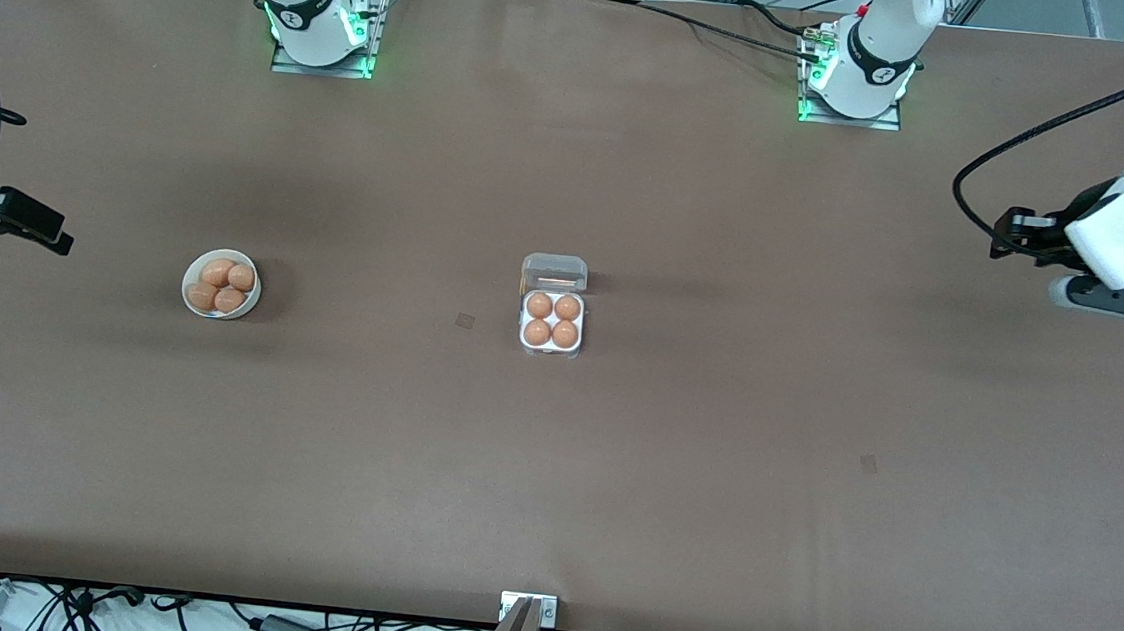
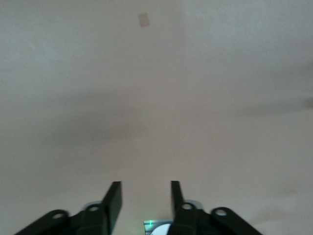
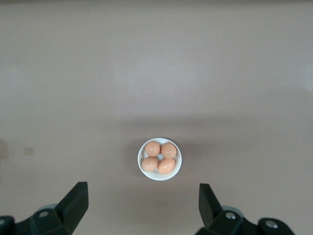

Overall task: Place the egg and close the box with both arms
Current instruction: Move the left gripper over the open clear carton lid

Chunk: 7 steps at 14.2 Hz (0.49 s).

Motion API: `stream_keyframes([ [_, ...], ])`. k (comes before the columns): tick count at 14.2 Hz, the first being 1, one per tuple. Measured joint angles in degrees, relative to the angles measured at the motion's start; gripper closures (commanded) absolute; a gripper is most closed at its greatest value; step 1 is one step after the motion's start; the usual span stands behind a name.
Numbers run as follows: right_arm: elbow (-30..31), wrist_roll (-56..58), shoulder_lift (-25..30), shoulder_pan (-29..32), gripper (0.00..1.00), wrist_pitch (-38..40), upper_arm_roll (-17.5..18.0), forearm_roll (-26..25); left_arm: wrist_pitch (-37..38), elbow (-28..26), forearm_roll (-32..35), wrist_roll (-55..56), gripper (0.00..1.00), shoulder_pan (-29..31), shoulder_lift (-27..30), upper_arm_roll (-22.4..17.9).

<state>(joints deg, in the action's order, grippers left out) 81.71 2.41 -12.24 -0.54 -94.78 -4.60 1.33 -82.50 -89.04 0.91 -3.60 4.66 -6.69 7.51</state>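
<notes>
The box sits mid-table, a white tray with a brown egg in every cell. Its clear lid lies open on the side toward the arms' bases. My left gripper hovers over the table's edge at the left arm's end. In the left wrist view this gripper is open with mostly bare table between its fingers. My right gripper hangs open at the right arm's end. In the right wrist view it stands wide above the table beside the bowl.
A round white bowl holding several brown eggs stands toward the right arm's end, also seen as the bowl in the right wrist view. Small tape patches mark the brown table. A metal bracket sits at the nearest table edge.
</notes>
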Motion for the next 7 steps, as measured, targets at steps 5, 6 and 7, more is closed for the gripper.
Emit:
stream_keyframes([
  [5,13.24,-0.02,7.16,0.15,0.0,-6.61,0.16,-0.44,1.87,-1.83,-9.01,1.55,0.99,-0.82,-0.92,0.81],
  [6,14.56,-0.02,8.33,0.23,0.0,-6.71,0.16,-0.45,1.86,-2.74,-11.19,3.18,0.99,-0.88,-1.13,1.87],
  [7,14.71,-0.02,9.14,0.26,0.0,-6.19,0.17,-0.45,1.64,-3.42,-12.91,5.53,0.99,-0.94,-1.5,3.57],
])
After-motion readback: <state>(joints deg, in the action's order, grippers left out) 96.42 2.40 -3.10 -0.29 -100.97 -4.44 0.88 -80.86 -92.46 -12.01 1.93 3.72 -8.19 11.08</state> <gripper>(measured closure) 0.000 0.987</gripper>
